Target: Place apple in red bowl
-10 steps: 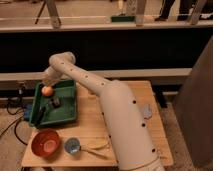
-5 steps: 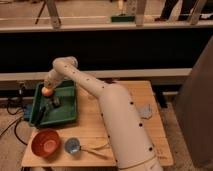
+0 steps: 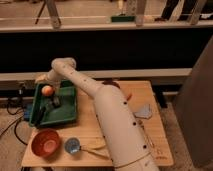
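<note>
Claw point(image 3: 44, 81) moved down and opened wider, just above apple point(image 3: 47, 90) in green tray point(image 3: 67, 112)

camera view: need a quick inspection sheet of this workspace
surface: wooden table, with a green tray on its left part
job's things: apple lies in the tray's far left corner; red bowl stands on the table in front of the tray, no apple in it
clutter: blue cup beside the bowl; yellowish item next to the cup; grey item at the right; dark items in the tray
grippers: gripper over the tray's far left corner, close by the apple
cables: dark cables on the floor left of the table
surroundings: dark bench behind the table; a person's legs far back
</note>
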You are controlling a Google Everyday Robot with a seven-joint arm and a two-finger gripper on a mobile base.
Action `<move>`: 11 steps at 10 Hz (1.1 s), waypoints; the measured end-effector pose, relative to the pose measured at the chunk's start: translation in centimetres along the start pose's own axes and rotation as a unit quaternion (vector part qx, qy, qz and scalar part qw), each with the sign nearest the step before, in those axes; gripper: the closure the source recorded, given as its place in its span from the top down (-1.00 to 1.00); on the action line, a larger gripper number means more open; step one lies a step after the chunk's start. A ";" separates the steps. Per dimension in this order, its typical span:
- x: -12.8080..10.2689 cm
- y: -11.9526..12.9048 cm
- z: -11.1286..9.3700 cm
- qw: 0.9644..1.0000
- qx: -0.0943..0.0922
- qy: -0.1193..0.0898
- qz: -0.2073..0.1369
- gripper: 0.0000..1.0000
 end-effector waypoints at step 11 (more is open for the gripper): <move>2.8 2.2 2.9 1.000 0.013 0.020 -0.012 0.31</move>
